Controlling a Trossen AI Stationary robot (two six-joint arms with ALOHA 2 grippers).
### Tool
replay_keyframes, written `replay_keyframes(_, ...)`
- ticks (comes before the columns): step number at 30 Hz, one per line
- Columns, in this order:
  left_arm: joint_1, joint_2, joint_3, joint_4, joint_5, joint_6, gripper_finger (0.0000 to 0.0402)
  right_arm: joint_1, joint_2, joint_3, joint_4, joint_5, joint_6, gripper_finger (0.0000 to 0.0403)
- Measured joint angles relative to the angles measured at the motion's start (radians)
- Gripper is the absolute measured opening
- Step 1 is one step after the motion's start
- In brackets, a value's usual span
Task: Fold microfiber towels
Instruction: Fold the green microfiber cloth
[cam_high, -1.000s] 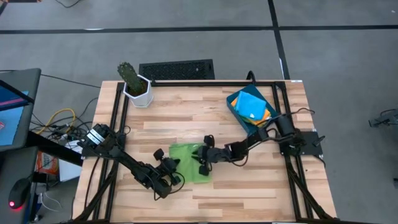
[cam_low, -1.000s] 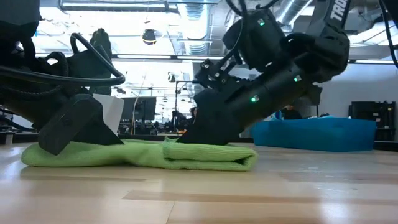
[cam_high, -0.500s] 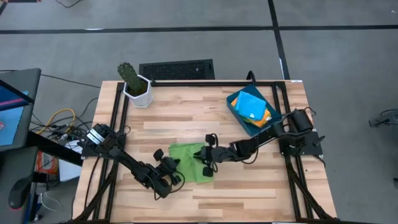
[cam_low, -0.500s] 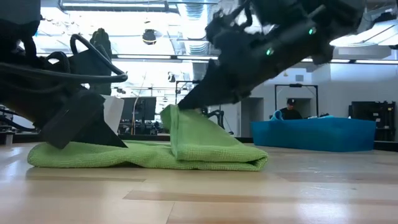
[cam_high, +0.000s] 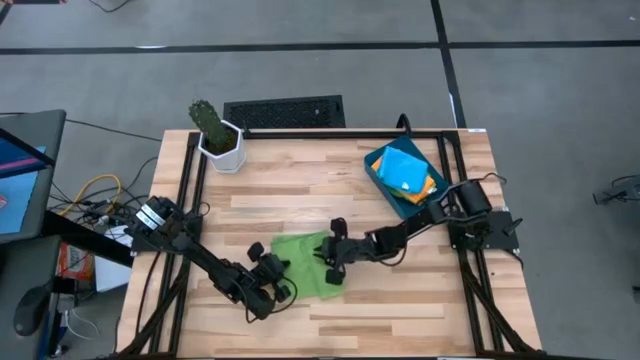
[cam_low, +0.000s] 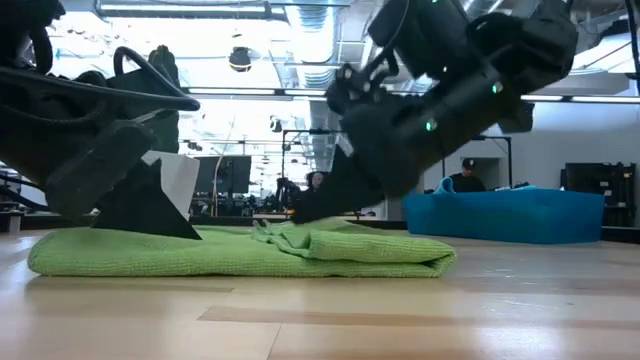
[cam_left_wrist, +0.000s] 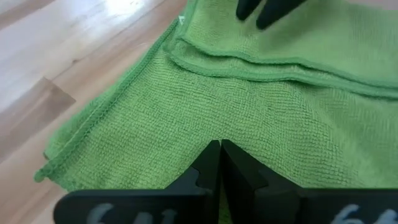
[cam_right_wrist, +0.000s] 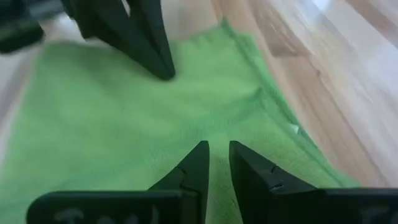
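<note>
Left hand (cam_high: 275, 283), fingers pressed together, bears down on the lower left part of the lime green towel (cam_high: 305, 262), which lies folded on the desk (cam_high: 290, 205) at lower centre of the high view. Right hand (cam_high: 328, 267), fingers slightly parted, hovers just above the towel's right part, pinching nothing visible. More towels lie in the blue tray (cam_high: 385, 180) at upper right.

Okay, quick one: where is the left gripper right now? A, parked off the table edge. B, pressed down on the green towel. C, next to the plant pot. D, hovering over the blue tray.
B: in the high view the left gripper sits on the left edge of the lime green towel, and its wrist view shows its shut fingers on the cloth, far from the blue tray and plant pot.
</note>
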Motion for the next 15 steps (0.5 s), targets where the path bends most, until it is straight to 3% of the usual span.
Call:
replay_keyframes(6, 0.000, 0.005, 0.000, 0.102, -0.028, -0.112, 0.0006, 0.080, -0.082, 0.000, 0.011, 0.104, -0.050, 0.0086)
replay_keyframes(10, 0.000, 0.000, -0.001, 0.120, -0.030, -0.041, 0.0006, 0.136, -0.116, 0.000, 0.019, 0.112, -0.059, 0.0086)
replay_keyframes(15, 0.000, -0.058, -0.001, 0.122, -0.031, 0.045, 0.0006, 0.180, -0.046, -0.002, -0.008, 0.103, -0.036, 0.0083)
